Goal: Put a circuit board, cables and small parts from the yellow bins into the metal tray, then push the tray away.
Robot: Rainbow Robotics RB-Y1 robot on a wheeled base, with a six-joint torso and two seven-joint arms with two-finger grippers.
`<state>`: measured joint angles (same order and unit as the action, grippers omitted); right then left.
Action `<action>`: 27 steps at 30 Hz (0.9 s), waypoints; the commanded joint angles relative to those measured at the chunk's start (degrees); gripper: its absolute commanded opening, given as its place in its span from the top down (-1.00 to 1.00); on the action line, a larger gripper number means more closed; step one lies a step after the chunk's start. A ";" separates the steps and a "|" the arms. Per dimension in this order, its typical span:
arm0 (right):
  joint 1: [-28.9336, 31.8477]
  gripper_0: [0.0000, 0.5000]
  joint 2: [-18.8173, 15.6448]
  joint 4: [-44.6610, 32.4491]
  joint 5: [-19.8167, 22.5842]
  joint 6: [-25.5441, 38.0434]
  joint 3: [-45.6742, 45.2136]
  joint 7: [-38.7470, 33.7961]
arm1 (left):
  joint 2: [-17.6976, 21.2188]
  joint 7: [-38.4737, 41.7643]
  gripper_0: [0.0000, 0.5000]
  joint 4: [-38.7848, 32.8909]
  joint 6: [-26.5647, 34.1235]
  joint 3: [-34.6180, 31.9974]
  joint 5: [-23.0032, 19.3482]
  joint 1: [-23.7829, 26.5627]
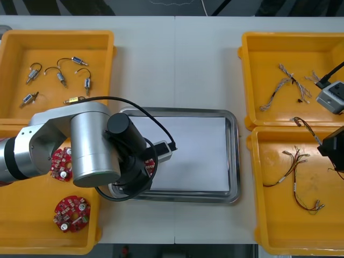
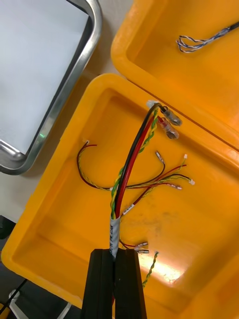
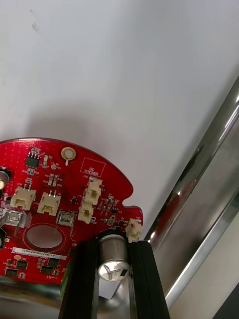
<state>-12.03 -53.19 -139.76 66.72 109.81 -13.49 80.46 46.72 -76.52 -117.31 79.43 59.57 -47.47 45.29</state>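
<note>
My left gripper (image 3: 113,246) is shut on a metal cylinder standing on a round red circuit board (image 3: 55,199). It holds the board over the white inside of the metal tray (image 3: 199,209), close to the rim. In the front view the board (image 1: 151,165) peeks out under the left arm at the tray's (image 1: 232,156) left side. My right gripper (image 2: 115,254) is shut on a red, black and yellow-green cable (image 2: 132,164), lifted over the near right yellow bin (image 2: 59,219). That gripper (image 1: 332,145) sits at the right edge of the front view.
The far left bin (image 1: 16,48) holds several small metal parts (image 1: 59,75). More circuit boards (image 1: 71,213) lie in the near left bin. Twisted blue and white cables (image 1: 282,80) lie in the far right bin, and red and yellow cables (image 1: 295,172) in the near right one.
</note>
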 commanded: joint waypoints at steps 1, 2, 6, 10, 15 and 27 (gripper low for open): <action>-2.03 1.00 -0.95 -1.75 1.57 0.19 0.83 1.19 | -0.93 -0.30 1.00 -0.38 -0.77 0.98 0.45 2.17; -2.03 1.00 -0.95 -1.75 1.66 0.19 0.92 1.28 | -0.84 -0.21 0.99 -0.38 -1.03 1.25 0.45 2.17; -2.03 1.00 -0.95 -1.84 1.84 0.19 0.92 1.28 | -0.49 -0.12 1.00 -0.38 -1.82 2.21 1.24 2.17; -1.94 1.00 -0.95 -1.84 1.84 0.19 0.83 1.28 | -0.31 0.05 0.93 -0.29 -1.91 2.39 1.68 2.17; -1.85 1.00 -0.95 -1.84 2.10 0.19 0.92 1.36 | -0.31 0.14 -0.45 -0.29 -1.82 2.39 1.59 2.17; -1.76 1.00 -0.95 -1.84 1.66 0.19 0.92 1.89 | -0.22 1.37 -0.96 -2.49 0.20 -1.13 0.62 2.17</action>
<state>-12.65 -53.19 -140.00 68.21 109.81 -13.22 80.47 46.72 -76.52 -117.06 78.20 61.11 -46.45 45.35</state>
